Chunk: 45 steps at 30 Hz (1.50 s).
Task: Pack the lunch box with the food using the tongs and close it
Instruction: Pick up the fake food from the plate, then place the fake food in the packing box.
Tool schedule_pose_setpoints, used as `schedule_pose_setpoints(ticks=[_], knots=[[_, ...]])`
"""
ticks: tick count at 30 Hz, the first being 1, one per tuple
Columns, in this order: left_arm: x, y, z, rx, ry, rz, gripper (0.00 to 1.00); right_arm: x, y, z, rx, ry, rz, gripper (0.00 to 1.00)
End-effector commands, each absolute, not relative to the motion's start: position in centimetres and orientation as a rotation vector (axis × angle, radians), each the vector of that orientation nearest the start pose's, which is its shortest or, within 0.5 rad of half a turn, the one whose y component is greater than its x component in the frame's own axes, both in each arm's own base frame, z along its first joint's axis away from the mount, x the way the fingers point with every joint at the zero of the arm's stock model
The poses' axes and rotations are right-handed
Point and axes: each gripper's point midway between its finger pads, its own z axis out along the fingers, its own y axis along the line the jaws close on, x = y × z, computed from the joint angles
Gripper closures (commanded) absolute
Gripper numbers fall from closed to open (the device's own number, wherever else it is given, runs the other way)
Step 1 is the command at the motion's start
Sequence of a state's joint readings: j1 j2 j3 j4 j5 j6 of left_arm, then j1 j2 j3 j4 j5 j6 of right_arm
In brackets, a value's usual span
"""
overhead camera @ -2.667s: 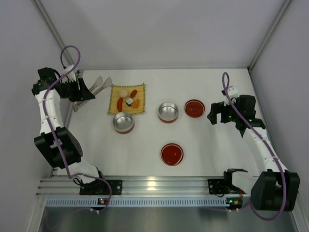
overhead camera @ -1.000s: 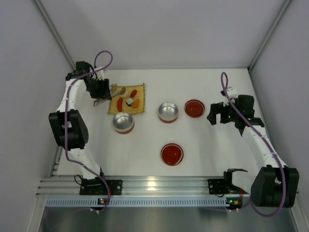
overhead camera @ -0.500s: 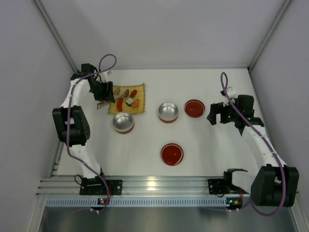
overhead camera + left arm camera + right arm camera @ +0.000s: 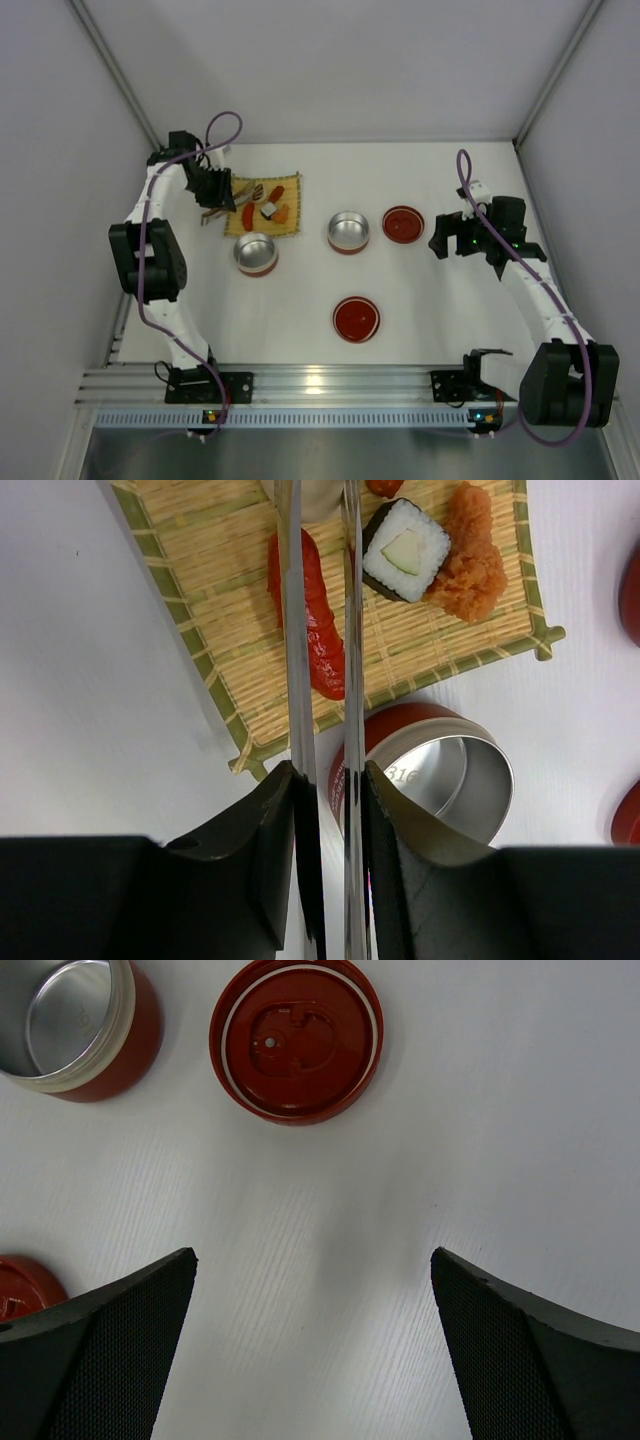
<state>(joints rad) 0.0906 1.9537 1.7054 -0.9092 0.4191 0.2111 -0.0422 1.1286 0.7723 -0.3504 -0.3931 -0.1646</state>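
Note:
My left gripper [image 4: 328,775] is shut on the slender silvery tongs [image 4: 296,630], whose two arms run out over the yellow mat [image 4: 220,570]. Between the arms near their far end sits the whitish ball [image 4: 318,495]; the tips are out of the wrist view. A red piece [image 4: 322,655], a black-and-white roll [image 4: 405,550] and an orange piece [image 4: 470,565] lie on the mat. From above, the left gripper [image 4: 213,190] hangs at the mat's left edge. Just below the mat stands an open red-walled metal lunch box bowl [image 4: 400,725]. My right gripper [image 4: 312,1260] is open over bare table.
A second open metal bowl [image 4: 348,232] stands mid-table with a red lid [image 4: 403,223] to its right; both show in the right wrist view, the bowl [image 4: 140,1020] and lid [image 4: 296,1040]. Another red lid [image 4: 356,318] lies nearer the arms. Side walls enclose the table.
The left arm has swung the tongs from the mat's left side out over the food, and the tongs' arms have been squeezed closer together. The right arm has not moved.

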Motion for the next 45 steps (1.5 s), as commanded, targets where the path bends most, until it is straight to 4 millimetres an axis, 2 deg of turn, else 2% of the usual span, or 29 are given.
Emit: schedule_pose_setpoints(ticks=[1, 2, 3, 4, 6, 8, 10, 12, 15, 16, 17, 19, 20, 22, 23, 27, 33, 39, 45], knots=[[44.0, -2.9, 17.9, 0.333, 2.467, -0.456, 0.87, 32.1, 5.0, 15.2, -0.371, 2.171, 0.325, 0.01], [43.8, -3.2, 18.6, 0.350, 2.450, -0.473, 0.89, 32.1, 5.0, 15.2, -0.369, 2.171, 0.324, 0.01], [43.5, -3.2, 20.2, 0.367, 2.420, -0.467, 0.92, 32.1, 4.9, 15.3, -0.371, 2.170, 0.323, 0.01], [43.4, -3.1, 21.1, 0.384, 2.401, -0.462, 1.00, 32.1, 4.9, 15.3, -0.373, 2.168, 0.321, 0.01], [42.9, -2.8, 23.6, 0.401, 2.364, -0.447, 1.00, 32.1, 4.9, 15.4, -0.373, 2.166, 0.321, 0.01], [42.2, -2.7, 25.1, 0.413, 2.343, -0.461, 1.00, 32.1, 5.0, 15.4, -0.372, 2.163, 0.323, 0.01], [40.9, -2.7, 26.2, 0.439, 2.342, -0.474, 1.00, 32.0, 5.0, 15.5, -0.373, 2.161, 0.324, 0.01], [39.8, -3.1, 26.5, 0.463, 2.344, -0.495, 1.00, 32.0, 5.0, 15.5, -0.373, 2.161, 0.324, 0.00], [36.7, -3.8, 26.1, 0.529, 2.371, -0.558, 1.00, 31.9, 5.0, 15.7, -0.378, 2.157, 0.323, 0.01], [35.3, -3.9, 25.0, 0.565, 2.405, -0.578, 1.00, 31.9, 5.0, 15.7, -0.378, 2.158, 0.325, 0.01], [34.1, -4.0, 25.4, 0.586, 2.393, -0.576, 1.00, 31.9, 5.1, 15.8, -0.382, 2.156, 0.327, 0.01], [32.1, -4.4, 25.1, 0.662, 2.383, -0.600, 1.00, 31.8, 5.1, 16.0, -0.389, 2.149, 0.328, 0.01], [30.3, -4.7, 24.2, 0.672, 2.407, -0.622, 1.00, 31.7, 5.2, 16.0, -0.389, 2.148, 0.332, 0.01], [28.7, -4.6, 23.1, 0.714, 2.427, -0.619, 1.00, 31.7, 5.3, 16.0, -0.390, 2.149, 0.339, 0.01], [27.3, -4.7, 21.7, 0.717, 2.473, -0.642, 1.00, 31.7, 5.3, 16.0, -0.391, 2.148, 0.342, 0.01], [24.5, -4.3, 20.6, 0.767, 2.494, -0.608, 1.00, 31.8, 5.4, 16.1, -0.387, 2.149, 0.349, 0.01], [23.4, -3.0, 19.3, 0.757, 2.553, -0.519, 1.00, 31.8, 5.6, 16.0, -0.388, 2.150, 0.366, 0.01], [24.1, -1.3, 18.8, 0.689, 2.583, -0.447, 1.00, 31.7, 5.6, 15.8, -0.389, 2.154, 0.364, 0.01], [24.4, -0.4, 17.6, 0.677, 2.623, -0.416, 1.00, 31.8, 5.6, 15.8, -0.389, 2.154, 0.366, 0.01]])
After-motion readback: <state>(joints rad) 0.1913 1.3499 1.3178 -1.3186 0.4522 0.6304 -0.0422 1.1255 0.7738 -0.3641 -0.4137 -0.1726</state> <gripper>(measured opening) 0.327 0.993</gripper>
